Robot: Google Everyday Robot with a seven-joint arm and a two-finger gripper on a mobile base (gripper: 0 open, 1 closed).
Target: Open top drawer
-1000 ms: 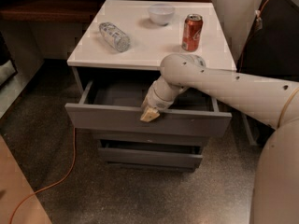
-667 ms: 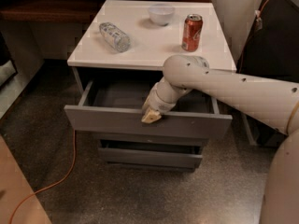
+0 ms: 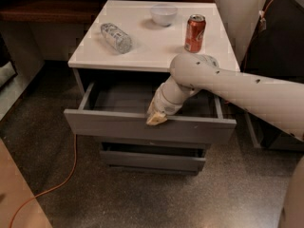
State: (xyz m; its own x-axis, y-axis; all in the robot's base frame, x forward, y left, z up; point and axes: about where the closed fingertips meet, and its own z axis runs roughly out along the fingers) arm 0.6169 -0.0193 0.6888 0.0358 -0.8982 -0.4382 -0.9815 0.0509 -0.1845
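Grey top drawer (image 3: 114, 126) front rim lies under the jaws.

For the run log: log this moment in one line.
top drawer: open | gripper: at its front edge | table: bottle, bowl, can

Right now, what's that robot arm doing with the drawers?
The robot's gripper is at the top edge of the top drawer, near the middle of its front. That drawer is pulled well out. On the table above, a bottle lies on its side, with a bowl and a can standing.
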